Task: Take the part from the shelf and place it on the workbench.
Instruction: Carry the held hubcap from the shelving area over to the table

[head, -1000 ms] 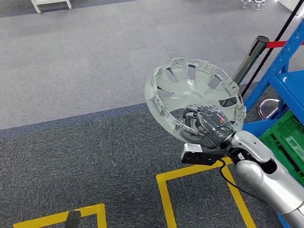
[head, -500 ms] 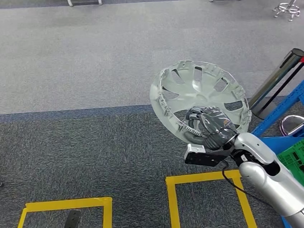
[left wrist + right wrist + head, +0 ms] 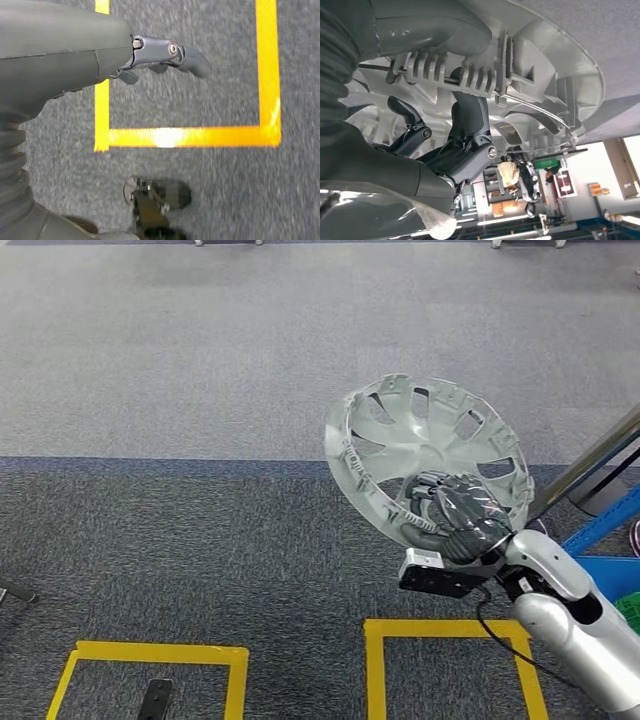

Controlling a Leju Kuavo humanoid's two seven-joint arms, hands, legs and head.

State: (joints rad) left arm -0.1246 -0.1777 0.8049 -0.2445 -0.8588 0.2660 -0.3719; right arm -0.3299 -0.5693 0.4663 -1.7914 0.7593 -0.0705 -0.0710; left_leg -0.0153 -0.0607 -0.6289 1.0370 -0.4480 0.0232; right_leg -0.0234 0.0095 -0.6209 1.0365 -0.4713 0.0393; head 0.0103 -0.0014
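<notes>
The right hand (image 3: 453, 512) holds the part (image 3: 426, 455), a grey spoked wheel cover, by its near rim. The fingers (image 3: 469, 117) are clamped on that rim, reaching through from the ribbed inner face. The cover extends up and away from the fingers, tilted, clear above the carpet (image 3: 189, 540).

Step in hand: transport. The cover is off the shelf and not yet set down. A blue shelf frame (image 3: 604, 525) lies just beyond the fingers on the robot's right. No worktop is visible in the head view, so the carry is judged to be at an early or middle stage.

Next move, as a judgement: bring the worktop into view, then lower the cover flat onto it before the fingers release. The grip sits on one edge only, so the wide disc may swing or slip; slow travel is advised.

Differences between views:
- Head view: gives the whole outline of the cover, its tilt, and the yellow floor tape (image 3: 445, 630) below the fingers.
- Right wrist view: gives the clamping contact itself, with the fingers wrapped around the rim clips (image 3: 444, 72), which the head view shows less plainly.
- Left wrist view: shows the left hand (image 3: 162, 55) hanging above the carpet and a yellow tape corner. It holds nothing; its fingers (image 3: 192, 60) lie extended and close together, touching nothing.
</notes>
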